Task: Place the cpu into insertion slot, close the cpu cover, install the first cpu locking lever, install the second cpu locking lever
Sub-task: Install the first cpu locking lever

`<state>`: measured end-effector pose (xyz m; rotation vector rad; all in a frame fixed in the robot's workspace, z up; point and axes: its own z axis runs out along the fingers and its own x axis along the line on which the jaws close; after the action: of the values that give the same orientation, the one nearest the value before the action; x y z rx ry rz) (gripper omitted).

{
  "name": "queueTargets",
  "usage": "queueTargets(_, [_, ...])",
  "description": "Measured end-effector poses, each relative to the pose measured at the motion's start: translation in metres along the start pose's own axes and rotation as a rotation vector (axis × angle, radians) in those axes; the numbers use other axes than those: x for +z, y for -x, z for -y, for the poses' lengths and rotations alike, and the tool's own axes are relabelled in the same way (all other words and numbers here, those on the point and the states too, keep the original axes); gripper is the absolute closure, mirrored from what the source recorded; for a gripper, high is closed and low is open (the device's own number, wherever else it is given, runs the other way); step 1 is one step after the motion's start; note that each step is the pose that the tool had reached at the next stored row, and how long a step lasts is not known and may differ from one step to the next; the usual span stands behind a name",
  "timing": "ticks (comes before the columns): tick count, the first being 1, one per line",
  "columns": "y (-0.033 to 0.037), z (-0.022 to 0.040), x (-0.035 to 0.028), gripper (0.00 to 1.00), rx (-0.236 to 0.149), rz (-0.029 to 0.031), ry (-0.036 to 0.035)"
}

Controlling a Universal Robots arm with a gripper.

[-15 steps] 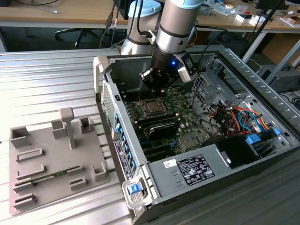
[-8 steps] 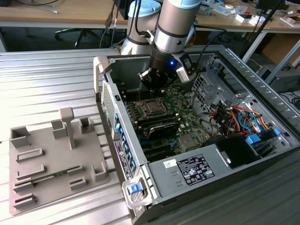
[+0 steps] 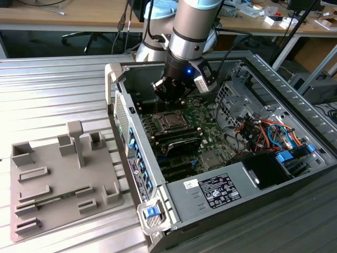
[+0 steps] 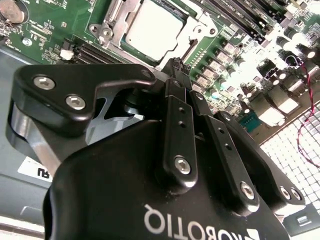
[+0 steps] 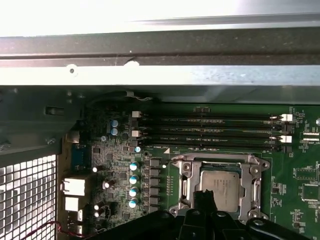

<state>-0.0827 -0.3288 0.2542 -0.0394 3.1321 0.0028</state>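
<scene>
Sitting flat in the insertion slot (image 3: 170, 121), the cpu (image 5: 222, 187) turns its silvery-grey face upward. The cpu cover (image 5: 256, 187) appears to lie down around it, its shiny frame bordering the chip in both wrist views. Whether that frame is latched down I cannot tell.

I judge the chip to be light, thin and stiff, with a slick metal face and delicate contacts underneath. It would tolerate little sideways force or tilt. The safe hold would be on two opposite outer edges, never on the face, but as it lies the frame seems to overlap those edges. The cover looks like thin sheet metal, probably a little springy, that swings on its hinge and does not lift free.

The gripper (image 4: 176, 64) hangs just above the socket with its tips aimed at one edge of the chip. Its fingers (image 4: 180, 120) are clenched together and nothing shows between them. Whether the tips touch the chip or the frame I cannot tell.

Around the socket spreads the green motherboard (image 5: 300, 200). Long black memory slots (image 5: 210, 131) run just beside the frame on one side, and a row of small capacitors (image 5: 133, 185) stands near another. All this lies inside an open computer case (image 3: 253, 63) resting on its side on a slatted metal tabletop (image 3: 52, 89). On the exterior view's left, beside the case, sits a grey fixture tray (image 3: 63, 184) with raised blocks.
</scene>
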Motion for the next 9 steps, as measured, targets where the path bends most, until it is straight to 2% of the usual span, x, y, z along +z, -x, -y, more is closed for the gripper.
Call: queueTargets(9, [-0.0077,-0.0002,-0.0001,0.89,0.000,0.0000,0.0001])
